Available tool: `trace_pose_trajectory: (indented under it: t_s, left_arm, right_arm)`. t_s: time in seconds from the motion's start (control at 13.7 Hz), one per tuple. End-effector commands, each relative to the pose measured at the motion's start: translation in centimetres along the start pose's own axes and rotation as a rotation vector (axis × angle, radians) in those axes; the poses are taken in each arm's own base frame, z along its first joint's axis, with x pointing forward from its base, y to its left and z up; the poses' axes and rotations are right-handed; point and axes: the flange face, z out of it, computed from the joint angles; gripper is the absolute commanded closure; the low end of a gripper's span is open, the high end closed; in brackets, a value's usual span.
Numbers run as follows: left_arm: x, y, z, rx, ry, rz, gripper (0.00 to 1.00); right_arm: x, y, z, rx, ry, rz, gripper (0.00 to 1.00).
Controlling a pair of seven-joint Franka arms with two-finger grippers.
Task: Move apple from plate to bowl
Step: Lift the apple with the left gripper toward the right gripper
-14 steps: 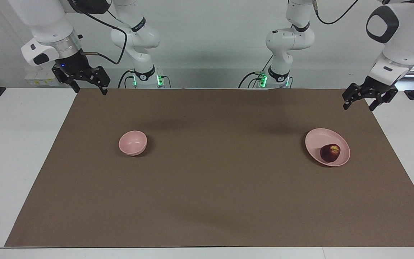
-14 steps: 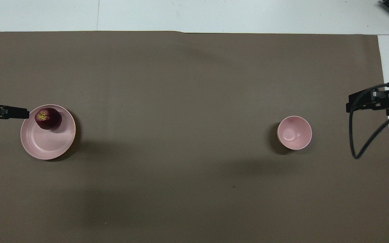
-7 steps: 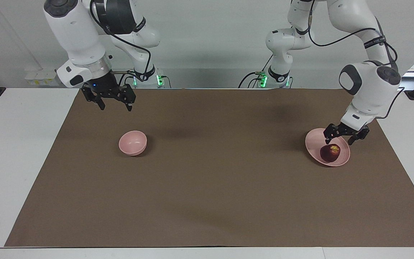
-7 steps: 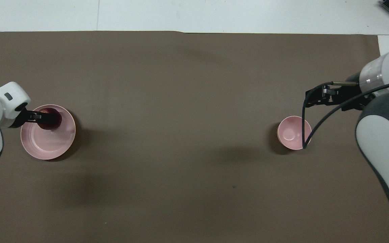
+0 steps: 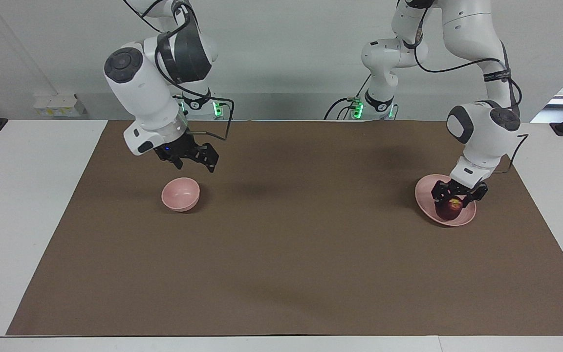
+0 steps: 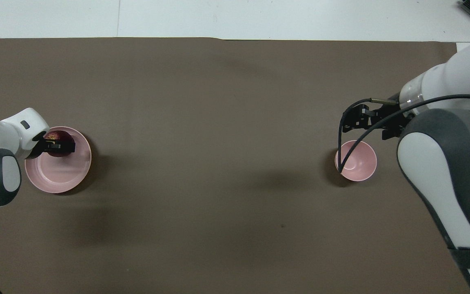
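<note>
Having descended, left end effector point(image 5: 457, 194) open astride apple point(image 5: 449, 208); right point(image 5: 194, 157) open.

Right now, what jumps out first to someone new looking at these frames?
The left gripper is down around the dark red apple, which sits on the pink plate toward the left arm's end of the table. Toward the right arm's end, the right gripper hangs in the air, open, well clear of the small pink bowl. Both dishes lie on a brown mat.
</note>
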Motion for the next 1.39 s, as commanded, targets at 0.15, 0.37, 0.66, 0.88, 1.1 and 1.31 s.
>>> trace_pose_trajectory:
  t_s: [0.15,0.37,0.66,0.88,1.1,1.31]
  left_arm:
    - [0.9,-0.6,-0.7,0.009,0.029,0.005,0.93]
    - [1.4,0.0,-3.9,-0.001,0.044,0.003,0.93]
    - [2.9,3.5,-9.3,-0.174,0.043,-0.067,0.93]
    - [3.0,7.3,-10.6,-0.373,0.066,-0.153,0.98]
    - [3.5,10.8,-11.1,-0.549,0.103,-0.245,1.0]
    - [4.1,14.7,-11.9,-0.656,0.165,-0.304,1.0]
  right_arm:
    - [-0.1,-1.9,3.2,0.148,-0.1,0.138,0.0]
    - [-0.8,-4.4,4.4,0.215,-0.155,0.262,0.0]
    - [-1.7,-7.7,5.0,0.309,-0.214,0.425,0.0]
    - [-2.5,-10.3,5.9,0.376,-0.265,0.539,0.0]
    - [-3.0,-13.0,7.1,0.479,-0.329,0.652,0.0]
    - [-3.3,-15.2,9.7,0.503,-0.346,0.699,0.0]
